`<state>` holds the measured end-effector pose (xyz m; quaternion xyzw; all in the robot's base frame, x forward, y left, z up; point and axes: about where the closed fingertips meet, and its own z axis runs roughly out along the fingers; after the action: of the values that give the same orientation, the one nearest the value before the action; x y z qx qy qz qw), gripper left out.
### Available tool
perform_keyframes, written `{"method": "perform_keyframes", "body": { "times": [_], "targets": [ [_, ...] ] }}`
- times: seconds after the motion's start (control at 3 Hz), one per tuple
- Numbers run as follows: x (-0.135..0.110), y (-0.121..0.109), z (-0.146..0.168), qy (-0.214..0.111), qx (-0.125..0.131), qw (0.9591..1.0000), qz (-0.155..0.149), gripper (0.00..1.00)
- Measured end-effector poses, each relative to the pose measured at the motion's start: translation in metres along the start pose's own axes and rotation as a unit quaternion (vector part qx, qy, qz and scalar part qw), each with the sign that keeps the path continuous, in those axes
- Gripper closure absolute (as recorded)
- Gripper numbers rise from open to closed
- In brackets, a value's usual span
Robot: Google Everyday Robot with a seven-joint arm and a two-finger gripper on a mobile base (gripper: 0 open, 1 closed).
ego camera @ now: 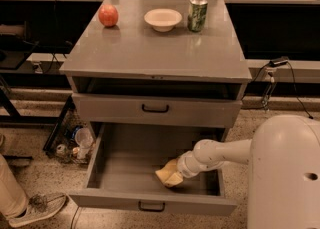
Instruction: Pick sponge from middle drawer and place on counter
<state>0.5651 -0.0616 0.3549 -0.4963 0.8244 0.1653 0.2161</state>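
Observation:
The middle drawer (150,200) is pulled wide open below the shut drawer with the black handle. The pale yellow sponge (166,177) lies on the drawer floor, right of centre and near the front. My white arm reaches in from the right, and my gripper (177,172) is down inside the drawer, right at the sponge's right side and partly over it. The grey counter (150,48) above is flat and glossy.
On the back of the counter stand a red apple (108,15), a white bowl (162,19) and a green can (197,14). My white upper arm is at the right. A person's shoe (37,208) and a crate of items (72,140) are at the left.

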Motion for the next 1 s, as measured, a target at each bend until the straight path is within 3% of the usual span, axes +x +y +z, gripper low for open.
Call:
{"method": "perform_keyframes", "body": {
  "times": [0.33, 0.67, 1.0],
  "targets": [
    [0.008, 0.004, -0.008, -0.002, -0.006, 1.0000, 0.002, 0.66],
    [0.001, 0.020, -0.046, -0.030, -0.013, 0.9994, -0.015, 0.89],
    [-0.031, 0.049, -0.107, -0.097, -0.013, 0.9939, -0.051, 1.00]
  ]
}}
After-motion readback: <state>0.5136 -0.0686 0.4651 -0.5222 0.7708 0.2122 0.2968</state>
